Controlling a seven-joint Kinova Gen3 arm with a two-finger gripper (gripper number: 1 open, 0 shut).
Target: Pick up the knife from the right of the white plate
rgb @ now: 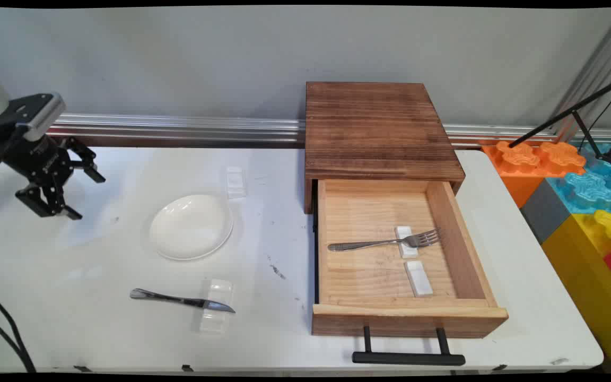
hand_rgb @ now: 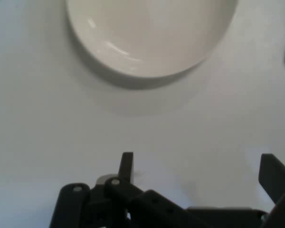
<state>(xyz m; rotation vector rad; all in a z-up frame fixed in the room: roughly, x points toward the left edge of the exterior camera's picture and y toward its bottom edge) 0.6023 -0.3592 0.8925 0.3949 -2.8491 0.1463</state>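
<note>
Drawer handle (rgb: 408,358) foremost; wooden drawer (rgb: 488,310) pulled open.
Inside, fork (rgb: 385,242) propped on white rest (rgb: 406,241), spare rest (rgb: 418,277) beside. Table: knife (rgb: 181,300) on seemingly clear rest (rgb: 215,305), white bowl (rgb: 191,226). Gripper (rgb: 78,195) spread, empty, hovering left of bowl.

Black two-finger gripper (rgb: 87,195) with open-frame linkage and silver pivot pins, a grey-capped camera block above it, black cables (rgb: 3,323) trailing at seven o'clock.
</note>
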